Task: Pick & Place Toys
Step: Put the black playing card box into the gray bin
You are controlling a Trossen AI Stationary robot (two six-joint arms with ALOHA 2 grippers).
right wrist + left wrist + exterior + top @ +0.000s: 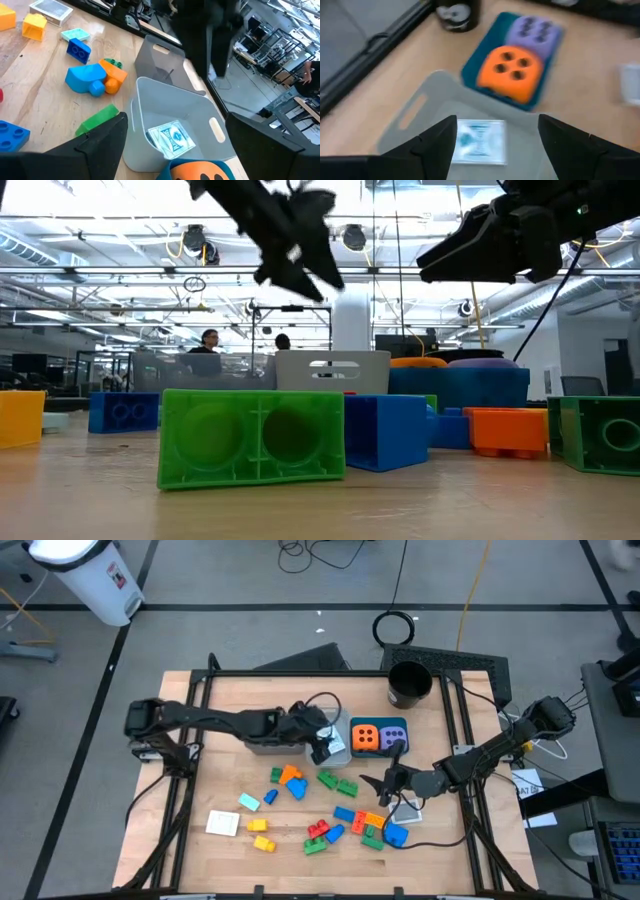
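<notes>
Wooden table [200, 730], lab room behind.

High view: left gripper [322, 743] over clear bin [336, 753]; right gripper [384, 782] just above brick cluster, nearer loose toys; orange brick [371, 821] just below it, long axis across table.

Low view: green brick [252, 436] foreground; both grippers raised above table.

Left wrist view: jaws apart, empty; white card [479, 141] lies flat in bin between fingers, directly below.

Right wrist view: jaws wide apart, empty; same card visible in clear bin; dotted orange cube [200, 171] nearest.

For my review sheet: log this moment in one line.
left gripper: open over clear bin | card: in bin | right gripper: open, moving
</notes>
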